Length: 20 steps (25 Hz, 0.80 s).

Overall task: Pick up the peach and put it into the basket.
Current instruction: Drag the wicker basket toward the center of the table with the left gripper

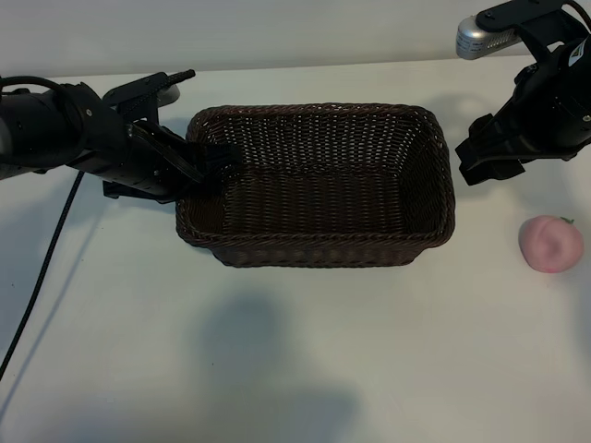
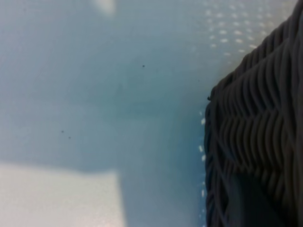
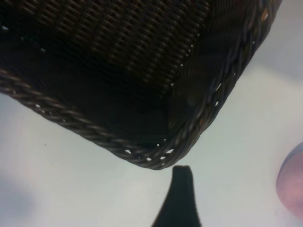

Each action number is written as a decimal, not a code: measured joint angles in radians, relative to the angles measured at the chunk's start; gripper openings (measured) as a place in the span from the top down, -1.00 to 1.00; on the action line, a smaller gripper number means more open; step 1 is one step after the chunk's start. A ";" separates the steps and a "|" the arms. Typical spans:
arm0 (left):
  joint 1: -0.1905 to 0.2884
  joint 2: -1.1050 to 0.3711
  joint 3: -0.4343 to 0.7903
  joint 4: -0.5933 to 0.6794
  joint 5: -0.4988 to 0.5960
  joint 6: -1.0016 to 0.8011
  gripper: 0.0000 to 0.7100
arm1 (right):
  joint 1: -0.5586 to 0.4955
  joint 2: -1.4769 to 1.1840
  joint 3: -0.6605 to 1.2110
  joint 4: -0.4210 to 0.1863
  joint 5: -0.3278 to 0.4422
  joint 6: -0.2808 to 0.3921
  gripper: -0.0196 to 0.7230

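Observation:
The dark-brown wicker basket (image 1: 319, 247) stands in the middle of the white table. The pale-pink peach (image 1: 551, 244) lies on the table to the basket's right, well apart from it; its edge (image 3: 292, 183) also shows in the right wrist view. My left gripper (image 1: 205, 162) is at the basket's left rim, shut across the rim with one jaw inside and one outside. The left wrist view shows mostly the table top, with the woven wall (image 2: 255, 137) up close on the right. My right gripper (image 1: 473, 159) hangs open and empty beside the basket's right far corner (image 3: 199, 124), above and behind the peach. One dark finger (image 3: 180, 201) shows.
The white table (image 1: 295, 369) stretches bare in front of the basket. A black cable (image 1: 42, 268) runs down the left side. A silver-grey fitting (image 1: 485, 39) sits above the right arm at the far right.

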<state>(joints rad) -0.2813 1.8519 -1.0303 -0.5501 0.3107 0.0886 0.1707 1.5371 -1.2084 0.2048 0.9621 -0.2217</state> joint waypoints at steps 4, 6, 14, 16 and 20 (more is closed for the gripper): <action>0.000 0.000 -0.004 -0.007 0.023 0.000 -0.28 | 0.000 0.000 0.000 0.000 0.002 0.000 -0.65; 0.000 -0.009 -0.005 -0.007 0.032 0.000 -0.67 | 0.000 0.000 0.000 0.000 0.002 0.000 -0.65; 0.000 -0.111 -0.006 -0.001 0.081 -0.001 -0.95 | 0.000 0.000 0.000 0.000 0.002 0.000 -0.65; 0.000 -0.146 -0.006 0.018 0.100 -0.003 -0.94 | 0.000 0.000 0.000 0.000 0.002 0.000 -0.65; 0.000 -0.223 -0.006 0.067 0.138 -0.016 -0.92 | 0.000 0.000 0.000 0.000 0.002 0.000 -0.65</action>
<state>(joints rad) -0.2813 1.6286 -1.0362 -0.4832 0.4487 0.0729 0.1707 1.5371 -1.2084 0.2048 0.9643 -0.2217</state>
